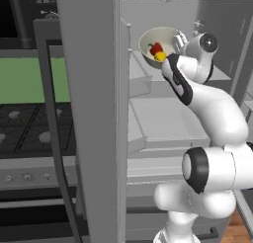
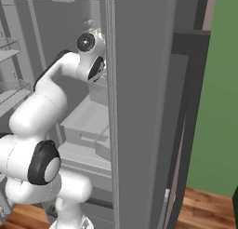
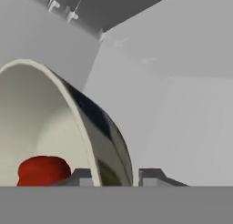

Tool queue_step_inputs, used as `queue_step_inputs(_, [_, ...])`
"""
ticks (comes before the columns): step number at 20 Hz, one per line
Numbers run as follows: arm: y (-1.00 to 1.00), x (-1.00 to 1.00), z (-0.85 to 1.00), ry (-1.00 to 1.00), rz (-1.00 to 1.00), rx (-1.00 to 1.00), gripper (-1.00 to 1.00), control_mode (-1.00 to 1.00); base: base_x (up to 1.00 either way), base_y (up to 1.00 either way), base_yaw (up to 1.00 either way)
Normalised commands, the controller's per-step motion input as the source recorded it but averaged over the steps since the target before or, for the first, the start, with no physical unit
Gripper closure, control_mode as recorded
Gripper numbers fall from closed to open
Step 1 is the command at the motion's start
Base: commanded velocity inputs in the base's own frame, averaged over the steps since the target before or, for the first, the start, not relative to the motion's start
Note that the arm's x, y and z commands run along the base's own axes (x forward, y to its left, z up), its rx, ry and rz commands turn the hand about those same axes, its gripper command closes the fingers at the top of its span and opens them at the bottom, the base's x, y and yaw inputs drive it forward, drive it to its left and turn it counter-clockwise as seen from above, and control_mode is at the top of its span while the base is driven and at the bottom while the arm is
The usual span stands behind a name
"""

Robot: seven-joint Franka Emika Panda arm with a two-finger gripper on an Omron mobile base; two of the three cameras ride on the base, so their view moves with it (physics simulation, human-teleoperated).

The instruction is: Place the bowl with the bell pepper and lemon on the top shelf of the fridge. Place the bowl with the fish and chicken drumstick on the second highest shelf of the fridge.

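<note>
Inside the open fridge, at the level of the top shelf, the bowl with the bell pepper and lemon is seen high in the main compartment, at the end of the raised arm. The bell pepper and the lemon lie together toward the lower side of the bowl, which is seen tipped. In the hand view, the end effector is placed astride the bowl's wall: one fingertip is seen inside the rim beside the red pepper, the other outside against the mottled olive-grey surface. A rim pinch of this kind is suited to a deep bowl too wide to be spanned. The jaws are seen slightly parted around the wall; whether the wall is gripped or has just been freed cannot be told. Whether the bowl's base rests on the shelf is hidden by the arm. The fridge door stands open beside the arm.
</note>
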Motion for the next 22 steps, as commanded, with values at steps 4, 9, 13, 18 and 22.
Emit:
queue_step_inputs(4, [0.00,-0.23,0.39,-0.06,-0.03,0.00,-1.00,-1.00,0.00,0.00,0.00])
queue_step_inputs(9, [0.00,-0.75,0.43,-0.15,-0.03,0.00,-1.00,-1.00,0.00,0.00,0.00])
queue_step_inputs(13, [0.00,-1.00,0.28,-0.08,-0.02,0.01,-1.00,-1.00,0.00,0.00,0.00])
queue_step_inputs(18, [0.08,-1.00,-0.05,-0.02,-0.03,0.00,-1.00,-1.00,0.00,0.00,0.00])
queue_step_inputs(22, [0.34,-1.00,-0.35,0.00,-0.01,0.00,-1.00,-1.00,0.00,0.00,0.00])
